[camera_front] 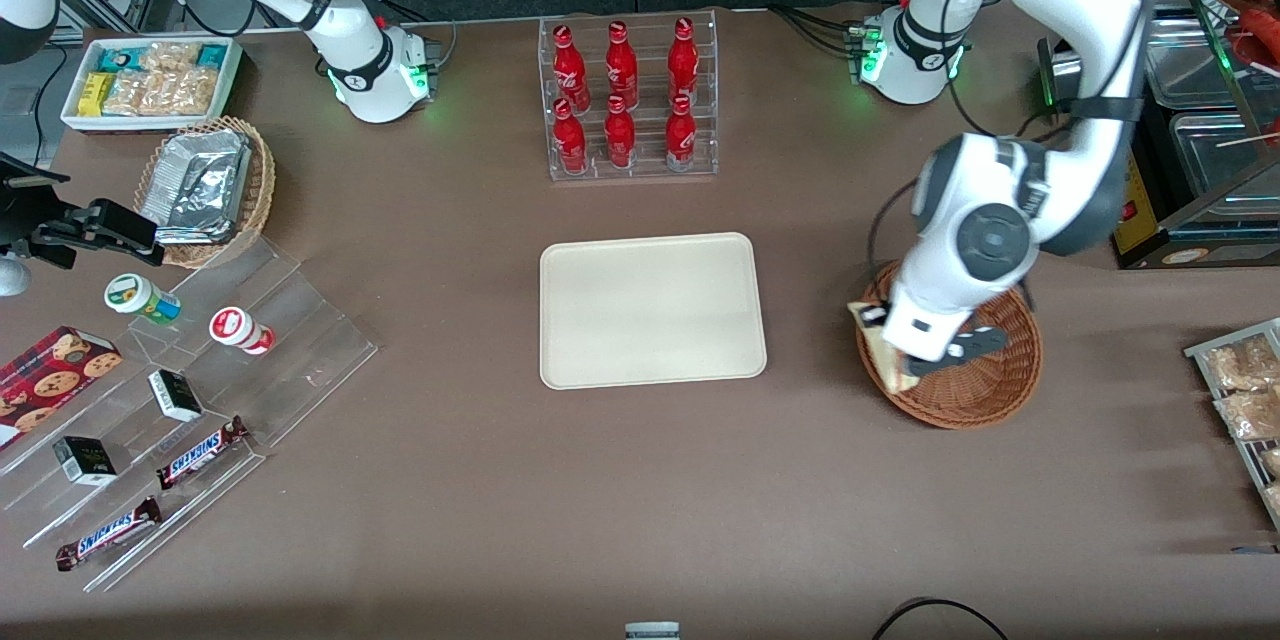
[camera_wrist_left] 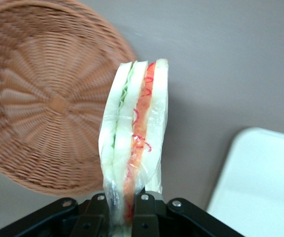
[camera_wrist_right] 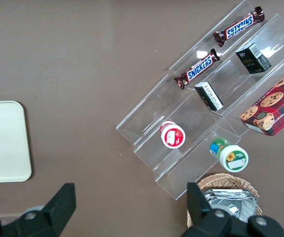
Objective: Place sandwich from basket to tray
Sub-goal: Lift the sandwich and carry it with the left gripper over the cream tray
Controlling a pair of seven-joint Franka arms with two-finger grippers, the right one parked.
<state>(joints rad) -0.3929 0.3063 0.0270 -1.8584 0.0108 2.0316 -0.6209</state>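
Carry step under way: gripper [camera_front: 915, 352] at right of the front frame, over the basket [camera_front: 985, 390] rim on the tray-facing edge, fingers [camera_wrist_left: 142, 217] clamped narrow on the sandwich [camera_wrist_left: 134, 138], which hangs lifted w/ nothing left in the basket. Tray [camera_front: 652, 310] sits bare at frame centre, well apart from the basket. Next move, I'd judge: swing across toward centre, keep the wedge clear of the rim, lower till it's abt touching the tray, then release.
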